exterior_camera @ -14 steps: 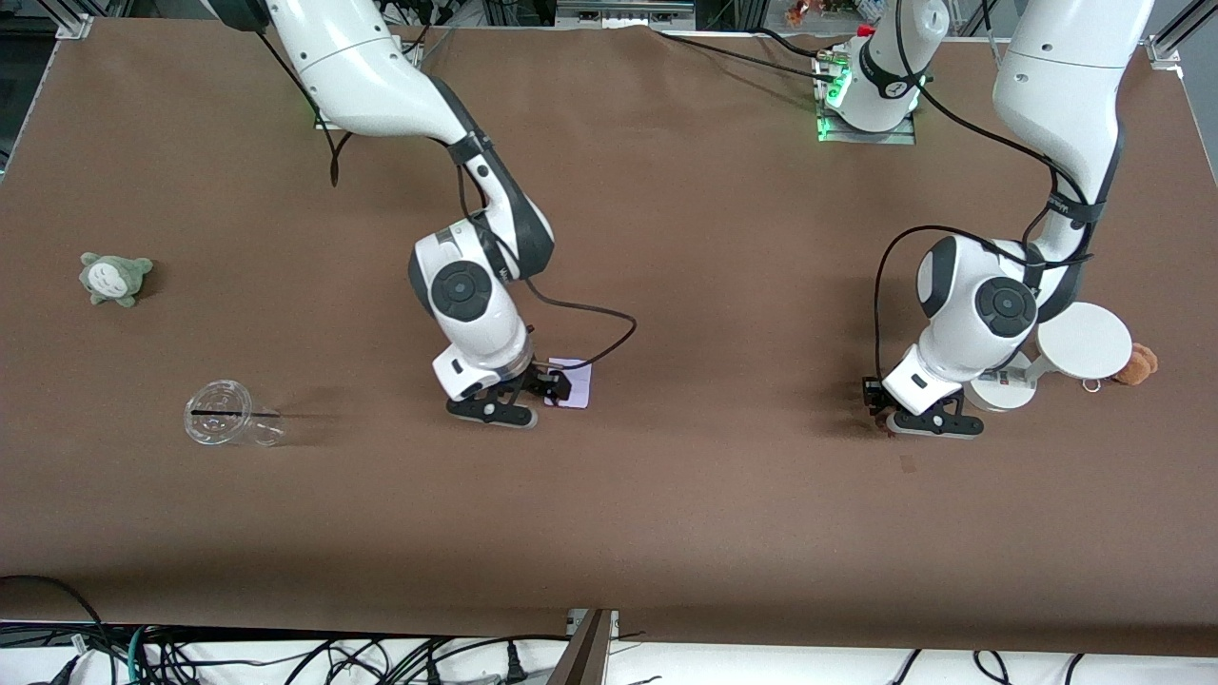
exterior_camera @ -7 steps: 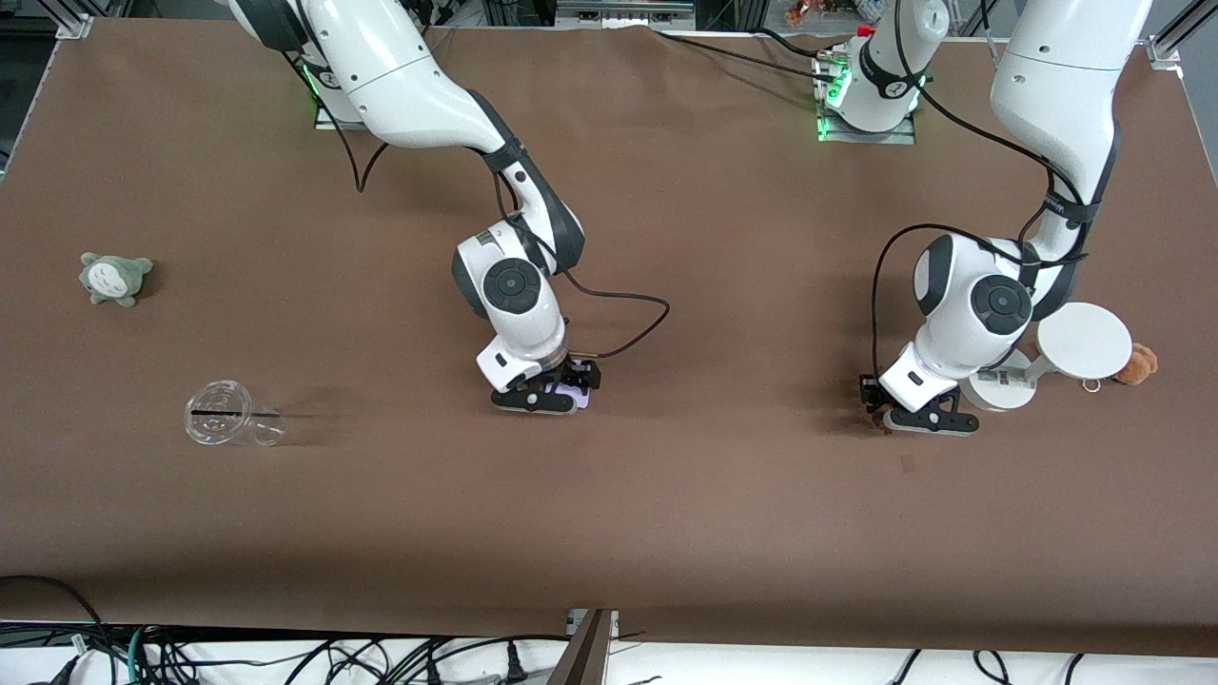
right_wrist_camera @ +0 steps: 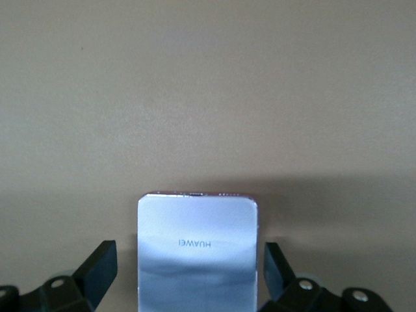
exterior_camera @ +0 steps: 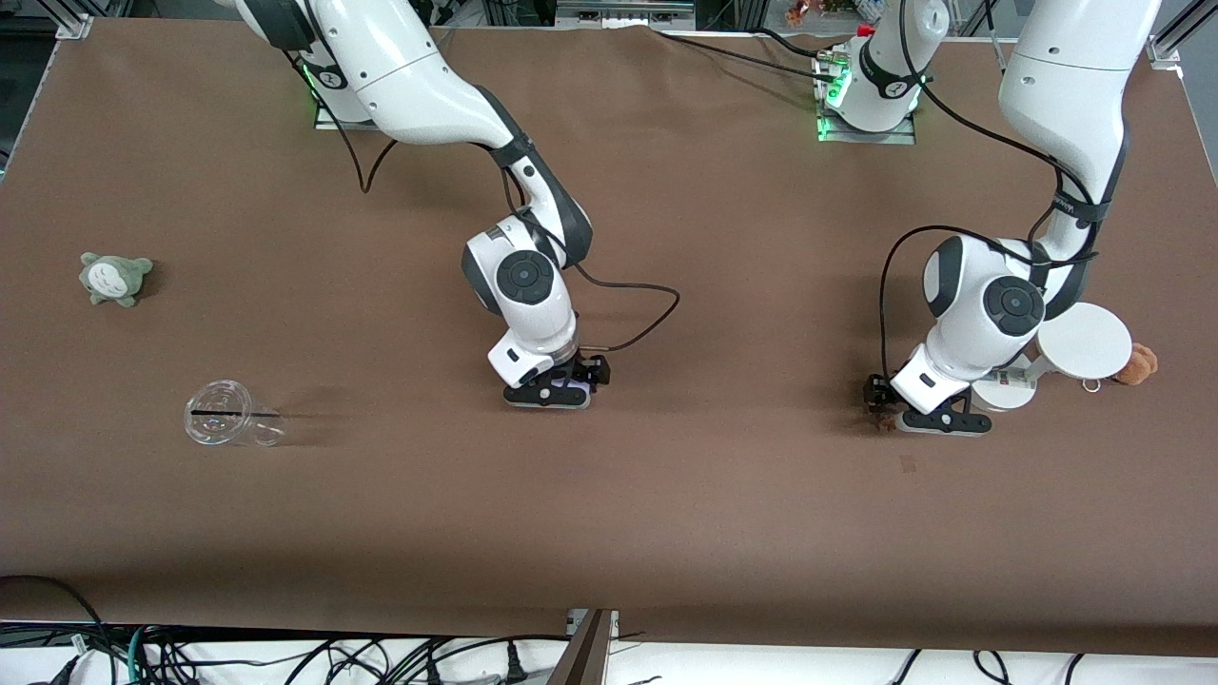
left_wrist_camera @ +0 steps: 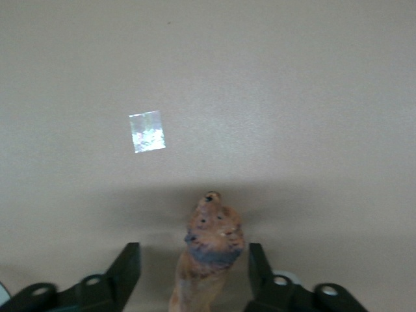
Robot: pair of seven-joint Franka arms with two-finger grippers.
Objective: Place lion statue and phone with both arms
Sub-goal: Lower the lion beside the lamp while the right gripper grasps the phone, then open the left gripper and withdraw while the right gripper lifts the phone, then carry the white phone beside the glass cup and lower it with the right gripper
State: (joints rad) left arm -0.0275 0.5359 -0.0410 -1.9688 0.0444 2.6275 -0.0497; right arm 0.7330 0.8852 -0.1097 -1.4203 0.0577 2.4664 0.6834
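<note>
1. The right claw [exterior_camera: 561, 388] is seen low over the middle of the table [exterior_camera: 666, 533], its fingers [right_wrist_camera: 99, 263] spread apart with a gap on each side of the phone [right_wrist_camera: 197, 253].
2. The phone is seen between those fingers, with neither finger touching it; only a pale sliver of it [exterior_camera: 574, 387] shows under the claw in the front view.
3. In the right wrist view the phone's glossy pale face is shown with the word HUAWEI printed on it and a thin dark edge at its end.
4. Whether the phone rests flat on the table cannot be told with certainty, though a shadow is cast just past its end.
5. The left claw [exterior_camera: 904, 411] is seen low over the table toward the left arm's end, its fingers [left_wrist_camera: 127, 273] held apart on either side of the lion [left_wrist_camera: 209, 250].
6. The lion is seen between those fingers, with a gap at one finger and the other close to its side; contact cannot be told.
7. The lion's orange-brown body and a darker band are shown in the left wrist view, and a shiny square patch [left_wrist_camera: 147, 132] lies on the table near it.
8. A white stand [exterior_camera: 1066, 354] is seen just beside the left claw, with a brown plush bear [exterior_camera: 1139, 364] at its outer edge.
9. A clear cup [exterior_camera: 228, 417] lies on its side and a grey-green plush [exterior_camera: 114, 277] sits toward the right arm's end, well apart from both claws.
</note>
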